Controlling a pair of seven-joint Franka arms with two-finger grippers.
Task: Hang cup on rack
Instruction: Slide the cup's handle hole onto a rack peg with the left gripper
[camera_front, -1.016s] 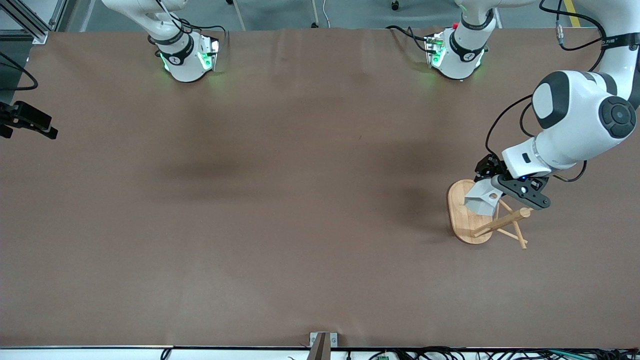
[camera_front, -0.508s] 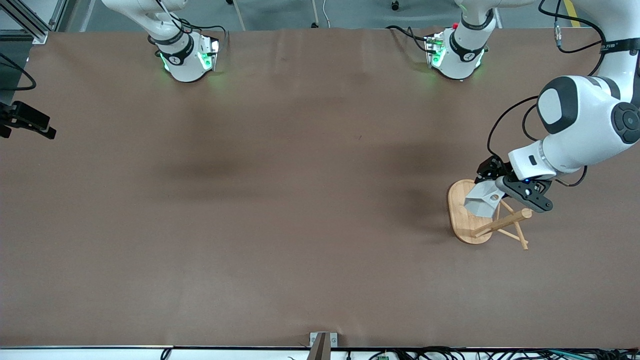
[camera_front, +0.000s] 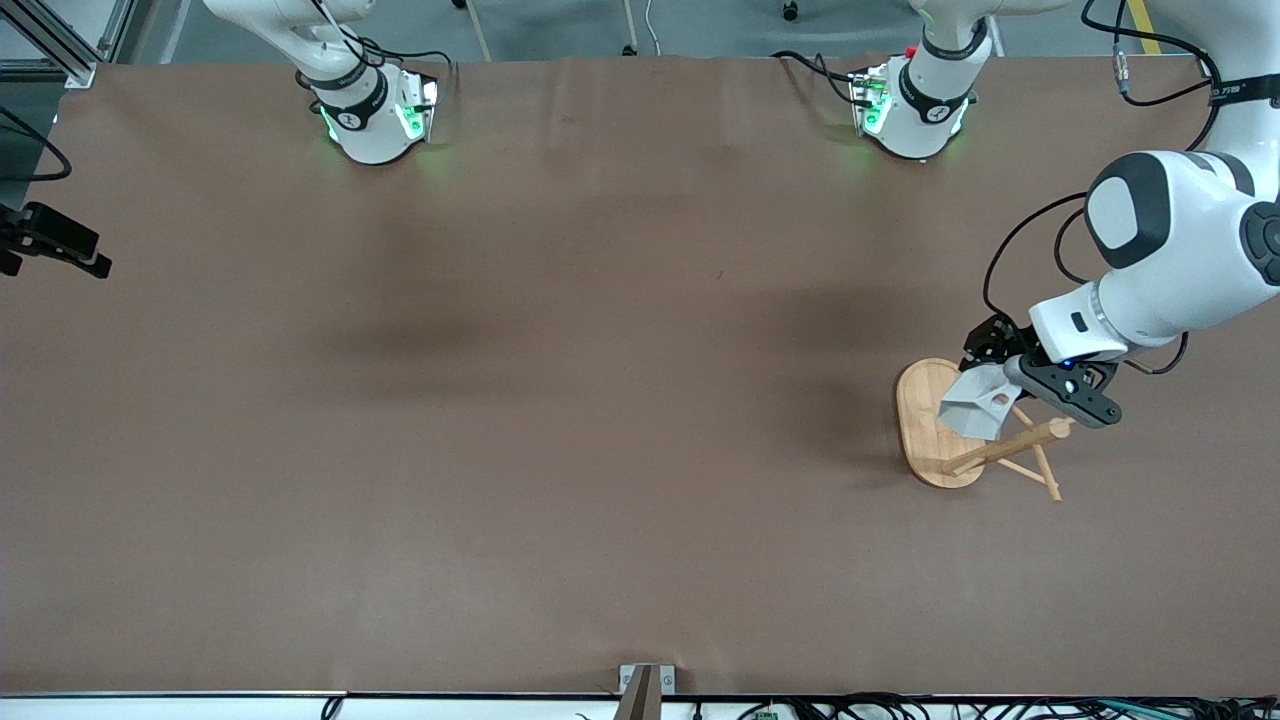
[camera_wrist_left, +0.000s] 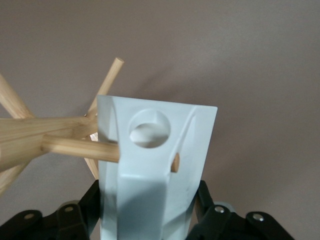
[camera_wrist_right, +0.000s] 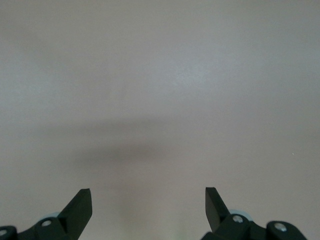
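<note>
My left gripper (camera_front: 1005, 385) is shut on the white faceted cup (camera_front: 972, 408) and holds it over the bamboo rack (camera_front: 925, 430) near the left arm's end of the table. In the left wrist view the cup (camera_wrist_left: 150, 165) fills the space between the black fingers (camera_wrist_left: 82, 207). A thin peg (camera_wrist_left: 80, 148) runs in behind the blocky handle, and its tip shows past the handle. No peg shows in the handle's round hole (camera_wrist_left: 149, 129). My right gripper (camera_wrist_right: 148, 200) is open and empty over bare table.
The rack's post (camera_front: 1005, 448) and slanted pegs (camera_front: 1040, 470) lean toward the left arm's end. The brown table (camera_front: 600, 400) spreads wide toward the right arm's end. My black right gripper is held high at that end.
My left gripper has shifted the cup a little toward the left arm's end of the table. The rack's post top has moved slightly the same way. The right arm waits.
</note>
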